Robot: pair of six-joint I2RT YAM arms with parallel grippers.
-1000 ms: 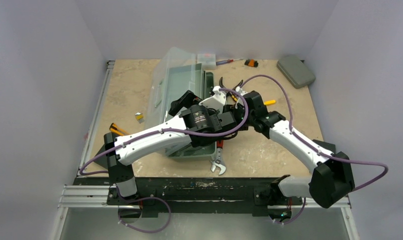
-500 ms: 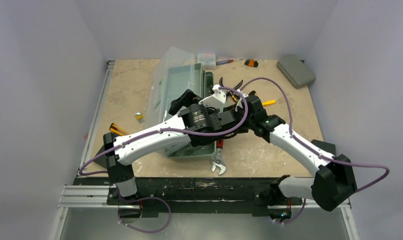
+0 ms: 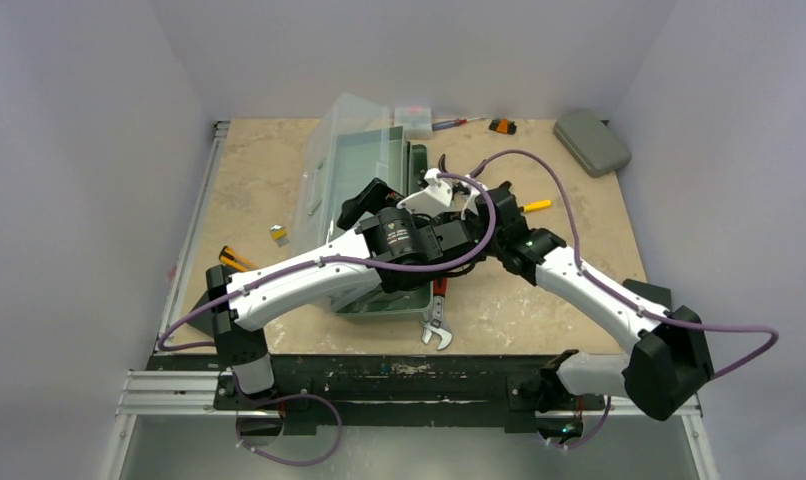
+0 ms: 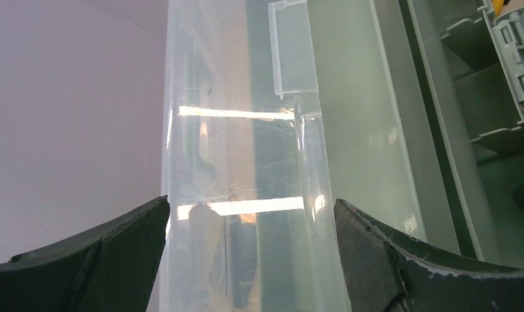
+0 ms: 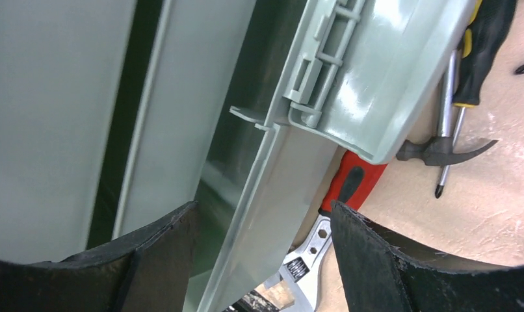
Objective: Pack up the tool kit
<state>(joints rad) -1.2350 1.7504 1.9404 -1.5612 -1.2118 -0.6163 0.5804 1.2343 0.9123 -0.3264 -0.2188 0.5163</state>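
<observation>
Tool kit (image 3: 394, 155) sits open mid-table, translucent lid (image 4: 240, 130) raised along its left side; left gripper (image 4: 251, 207) jaws wide, straddling the lid edge, contact not discernible; right gripper (image 5: 262, 209) jaws wide over the box's right rim, holding nothing; wrench (image 5: 309, 255), hammer (image 5: 441, 151) and screwdriver (image 5: 487, 39) lie outside, just right of the box. Risk: nudged lid drops shut with tools unpacked; a rim push could slide the box onto the wrench.

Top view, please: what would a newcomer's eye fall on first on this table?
The open toolbox sits mid-table, its translucent lid raised on the left. The left gripper stands open astride that lid, and the right gripper hangs open over the box's right-hand rim.
</observation>
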